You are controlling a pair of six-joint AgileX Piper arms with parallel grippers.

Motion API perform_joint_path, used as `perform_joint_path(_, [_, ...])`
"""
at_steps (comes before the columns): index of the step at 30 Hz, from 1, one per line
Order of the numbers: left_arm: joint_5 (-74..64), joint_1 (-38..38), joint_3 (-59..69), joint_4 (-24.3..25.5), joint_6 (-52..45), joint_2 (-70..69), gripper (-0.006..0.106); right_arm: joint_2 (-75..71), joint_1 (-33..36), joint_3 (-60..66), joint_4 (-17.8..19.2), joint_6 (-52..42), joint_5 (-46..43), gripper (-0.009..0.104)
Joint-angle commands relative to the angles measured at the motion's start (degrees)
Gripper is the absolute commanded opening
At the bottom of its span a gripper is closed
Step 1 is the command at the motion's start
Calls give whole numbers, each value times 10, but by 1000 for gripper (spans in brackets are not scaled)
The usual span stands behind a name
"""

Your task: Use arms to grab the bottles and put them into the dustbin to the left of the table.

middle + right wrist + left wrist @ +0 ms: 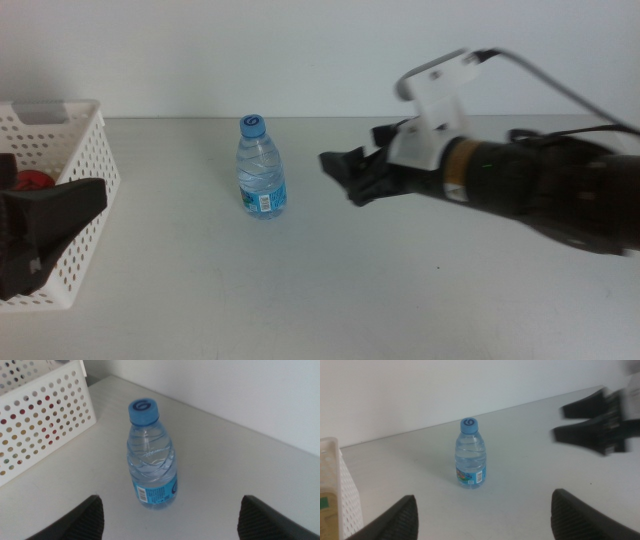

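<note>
The water bottle (262, 168) stands upright on the bench (400, 290), its long axis vertical, straight ahead of my right gripper (340, 172), whose jaws are spread wide and hold nothing. Bare bench lies between us. My left gripper (40, 228), also open and empty, waits over the dustbin (85, 160).

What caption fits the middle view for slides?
Open right gripper nears upright water bottle; left gripper waits over dustbin.
</note>
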State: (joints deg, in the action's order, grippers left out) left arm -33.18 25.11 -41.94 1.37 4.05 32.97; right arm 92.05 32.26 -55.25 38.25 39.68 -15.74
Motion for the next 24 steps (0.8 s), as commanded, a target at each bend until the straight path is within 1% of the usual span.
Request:
perform_joint_path(1, [39, 0, -16, -2, 4, 1, 88, -113, -3, 22, 30, 11, 35, 74])
perform_joint_path(3, [39, 0, -16, -2, 4, 1, 88, -169, -5, 49, 34, 24, 70, 72])
perform_joint_path(5, [39, 0, -16, -2, 4, 1, 88, -229, -9, 75, 3, 20, 121, 71])
perform_joint_path(6, [39, 0, -16, -2, 4, 1, 88, -261, -9, 90, -26, 7, 151, 71])
perform_joint_path(7, [39, 0, -16, -2, 4, 1, 88, -293, -9, 102, -63, -22, 182, 71])
perform_joint_path(8, [39, 0, -16, -2, 4, 1, 88, -319, -9, 110, -91, -56, 205, 71])
perform_joint_path(10, [39, 0, -16, -2, 4, 1, 88, -379, -9, 126, -164, -154, 252, 71])
perform_joint_path(13, [39, 0, -16, -2, 4, 1, 88, -447, -9, 135, -255, -267, 299, 71])
perform_joint_path(15, [39, 0, -16, -2, 4, 1, 88, -480, -9, 135, -296, -306, 325, 71])
perform_joint_path(17, [39, 0, -16, -2, 4, 1, 88, -497, -9, 135, -309, -321, 341, 71])
perform_joint_path(24, [39, 0, -16, -2, 4, 1, 88, -507, -9, 135, -306, -320, 340, 71])
